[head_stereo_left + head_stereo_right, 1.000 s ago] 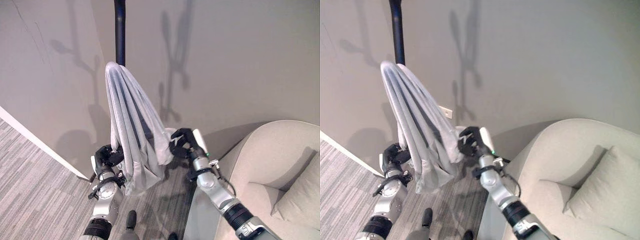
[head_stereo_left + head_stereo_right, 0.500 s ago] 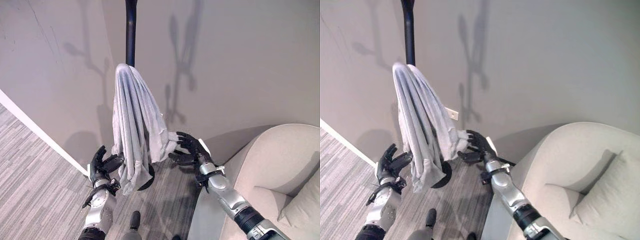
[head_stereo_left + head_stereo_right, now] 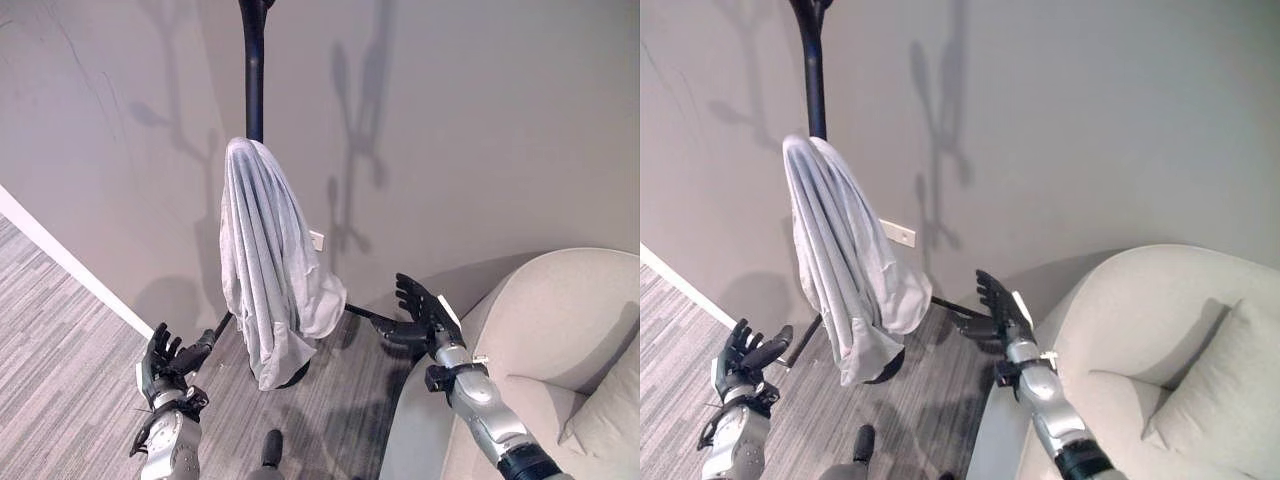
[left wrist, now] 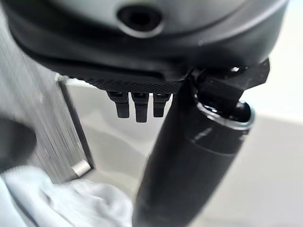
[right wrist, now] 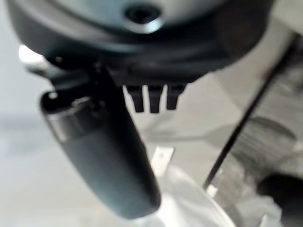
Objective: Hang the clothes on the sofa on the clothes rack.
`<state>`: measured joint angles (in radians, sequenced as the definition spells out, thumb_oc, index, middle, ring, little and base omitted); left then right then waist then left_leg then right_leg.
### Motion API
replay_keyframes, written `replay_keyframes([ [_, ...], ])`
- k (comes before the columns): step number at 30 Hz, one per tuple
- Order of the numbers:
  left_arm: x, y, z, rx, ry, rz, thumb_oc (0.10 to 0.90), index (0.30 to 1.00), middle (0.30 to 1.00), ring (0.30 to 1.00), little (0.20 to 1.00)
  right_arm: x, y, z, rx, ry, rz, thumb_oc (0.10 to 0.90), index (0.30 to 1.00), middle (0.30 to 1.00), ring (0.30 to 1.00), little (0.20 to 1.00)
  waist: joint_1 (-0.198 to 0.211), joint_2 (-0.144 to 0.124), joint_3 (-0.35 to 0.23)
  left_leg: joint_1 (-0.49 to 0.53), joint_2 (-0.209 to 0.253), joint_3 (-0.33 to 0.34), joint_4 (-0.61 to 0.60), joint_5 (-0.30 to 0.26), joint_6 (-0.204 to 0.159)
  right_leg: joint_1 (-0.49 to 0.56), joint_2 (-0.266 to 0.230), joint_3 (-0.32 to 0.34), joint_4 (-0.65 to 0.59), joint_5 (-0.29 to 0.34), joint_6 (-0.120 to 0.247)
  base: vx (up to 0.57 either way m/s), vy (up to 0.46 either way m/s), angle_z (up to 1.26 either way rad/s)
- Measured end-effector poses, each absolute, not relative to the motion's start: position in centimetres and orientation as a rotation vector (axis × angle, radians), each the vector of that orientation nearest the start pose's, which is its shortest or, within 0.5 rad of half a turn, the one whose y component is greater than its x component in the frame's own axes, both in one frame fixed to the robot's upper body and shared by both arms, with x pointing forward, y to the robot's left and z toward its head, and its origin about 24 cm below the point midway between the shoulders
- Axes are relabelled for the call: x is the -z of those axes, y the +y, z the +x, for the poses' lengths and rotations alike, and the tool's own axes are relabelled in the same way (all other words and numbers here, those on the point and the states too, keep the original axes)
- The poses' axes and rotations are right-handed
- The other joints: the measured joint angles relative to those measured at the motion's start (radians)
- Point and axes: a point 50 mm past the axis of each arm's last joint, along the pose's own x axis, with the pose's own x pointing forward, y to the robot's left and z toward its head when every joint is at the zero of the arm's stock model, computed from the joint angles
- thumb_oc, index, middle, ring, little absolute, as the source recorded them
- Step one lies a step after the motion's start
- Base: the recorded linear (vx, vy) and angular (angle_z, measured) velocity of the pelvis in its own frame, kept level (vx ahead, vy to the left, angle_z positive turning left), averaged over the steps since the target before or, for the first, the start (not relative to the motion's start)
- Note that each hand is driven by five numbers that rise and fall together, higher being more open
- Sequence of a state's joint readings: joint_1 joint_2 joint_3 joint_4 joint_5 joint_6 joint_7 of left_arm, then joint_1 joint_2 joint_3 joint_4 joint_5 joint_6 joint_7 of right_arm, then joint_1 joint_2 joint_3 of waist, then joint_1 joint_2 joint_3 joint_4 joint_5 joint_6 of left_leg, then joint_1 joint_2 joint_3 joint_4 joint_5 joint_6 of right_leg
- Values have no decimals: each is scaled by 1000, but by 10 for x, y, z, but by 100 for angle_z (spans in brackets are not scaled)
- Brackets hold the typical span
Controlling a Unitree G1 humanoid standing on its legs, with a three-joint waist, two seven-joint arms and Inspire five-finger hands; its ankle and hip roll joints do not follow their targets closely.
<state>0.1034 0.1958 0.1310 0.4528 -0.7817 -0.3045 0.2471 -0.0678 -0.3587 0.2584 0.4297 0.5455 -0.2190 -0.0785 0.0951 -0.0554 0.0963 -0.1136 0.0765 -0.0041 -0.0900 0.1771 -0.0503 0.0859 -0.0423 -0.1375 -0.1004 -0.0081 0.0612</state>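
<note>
Clothes (image 3: 265, 265), a pale grey garment, hang draped over a hook of the black clothes rack (image 3: 253, 70), falling in long folds down past the rack's round base on the grey carpet (image 3: 60, 320). The rack stands before a plain wall at 12 o'clock. The left hand (image 3: 163, 357) is at 7 o'clock, fingers spread and released, holding nothing, apart from the cloth. The right hand (image 3: 425, 315) is at 4 o'clock, fingers straight and spread, empty, just beside the garment's lower hem but not touching. A beige sofa (image 3: 560, 320) with a cushion (image 3: 610, 400) sits at 4 o'clock.
</note>
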Motion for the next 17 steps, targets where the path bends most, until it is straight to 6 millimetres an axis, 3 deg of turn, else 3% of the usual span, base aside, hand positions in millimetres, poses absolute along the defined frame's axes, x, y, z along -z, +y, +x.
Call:
replay_keyframes([
  [3, 69, 265, 174, -767, 233, -664, 800, 900, 900, 900, 900, 61, -193, 225, 248, 274, 694, 800, 900, 900, 900, 900, -1, 6, -10, 9, 0, -5, 0, -2, -3, 13, 1, -8, 0, -6, -2, 31, 3, 6],
  [5, 87, 262, 160, -836, 297, -740, 800, 900, 900, 900, 900, 82, -191, 210, 344, 341, 875, 800, 900, 900, 900, 900, 0, 17, -16, 3, -1, -7, 0, -4, -6, 8, 1, -11, 0, -8, -1, 49, 10, 3],
  [7, 105, 261, 145, -888, 373, -770, 800, 900, 900, 900, 900, 105, -191, 192, 444, 414, 954, 800, 900, 900, 900, 900, -1, 21, -27, 5, -3, -15, 0, -1, -6, 14, 0, -22, 0, -11, -1, 34, 24, 12],
  [8, 126, 259, 126, -947, 508, -746, 800, 900, 900, 900, 900, 126, -197, 172, 554, 520, 957, 800, 900, 900, 900, 900, 1, 24, -53, 4, -6, -17, 0, -3, -7, 14, -2, -24, 0, -16, 2, 14, 27, 11],
  [10, 145, 257, 97, -995, 669, -720, 800, 900, 900, 900, 900, 141, -199, 154, 630, 618, 943, 800, 900, 900, 900, 900, -1, 29, -61, 3, -6, -18, 0, -4, -5, 13, -3, -24, 0, -18, 1, 16, 7, 1],
  [14, 167, 244, 40, -1039, 970, -661, 800, 900, 900, 900, 900, 157, -192, 135, 719, 808, 930, 800, 900, 900, 900, 900, 7, 30, -73, 1, -7, -32, 0, -3, -10, 18, 0, -39, 0, -21, -2, 20, 6, 11],
  [17, 171, 237, 16, -1023, 1096, -626, 800, 900, 900, 900, 900, 163, -189, 121, 754, 900, 933, 800, 900, 900, 900, 900, 26, 27, -78, -10, -7, -48, 0, -4, -11, 17, 4, -52, 0, -33, -11, 40, 0, 19],
])
